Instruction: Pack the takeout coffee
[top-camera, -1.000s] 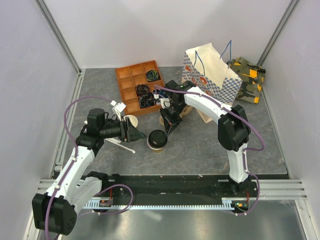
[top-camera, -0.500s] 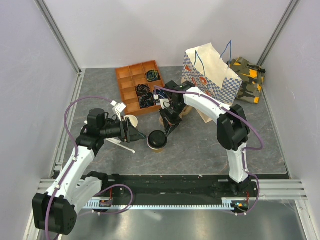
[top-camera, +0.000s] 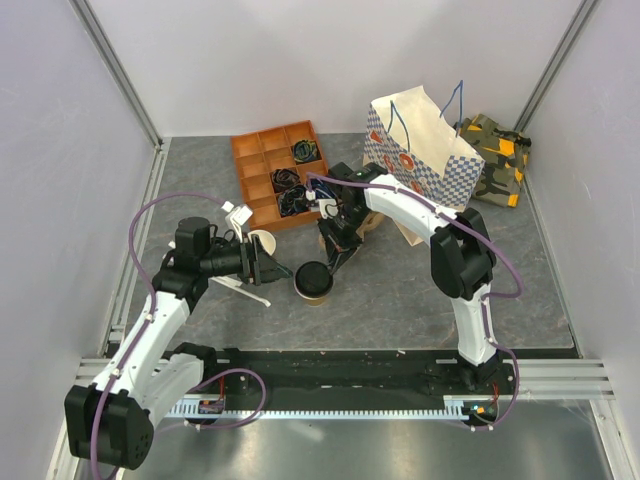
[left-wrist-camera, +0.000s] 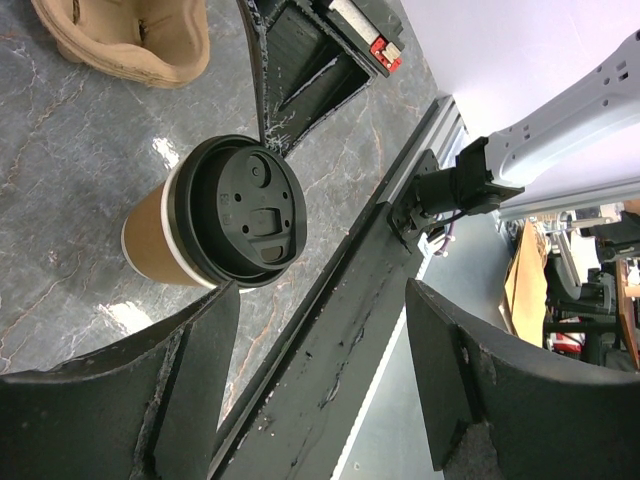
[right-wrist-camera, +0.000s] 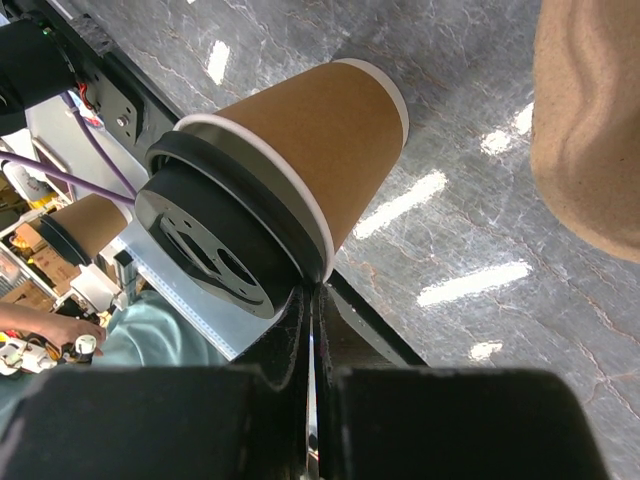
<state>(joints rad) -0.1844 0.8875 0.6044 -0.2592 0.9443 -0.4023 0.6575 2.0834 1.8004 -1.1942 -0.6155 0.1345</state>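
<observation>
The takeout coffee (top-camera: 313, 280) is a brown paper cup with a black lid, standing upright on the grey table between the two arms. My right gripper (top-camera: 335, 262) is shut, and its tips rest against the lid's rim on the far right side of the cup. In the right wrist view the closed tips (right-wrist-camera: 310, 295) touch the rim of the takeout coffee (right-wrist-camera: 300, 150) with nothing between them. My left gripper (top-camera: 272, 268) stands open just left of the cup. In the left wrist view the takeout coffee (left-wrist-camera: 215, 225) lies beyond the left finger, outside the open left gripper (left-wrist-camera: 320, 300).
A patterned paper bag (top-camera: 425, 150) stands open at the back right, beside a camouflage pouch (top-camera: 495, 155). An orange compartment tray (top-camera: 275, 172) sits at the back. A lidless tan cup (top-camera: 262, 242) stands behind my left gripper. A tan pulp holder (left-wrist-camera: 125, 40) lies near the bag.
The right arm's elbow has edged slightly left, tips still at the lid's rim. The cup and the left arm have hardly moved.
</observation>
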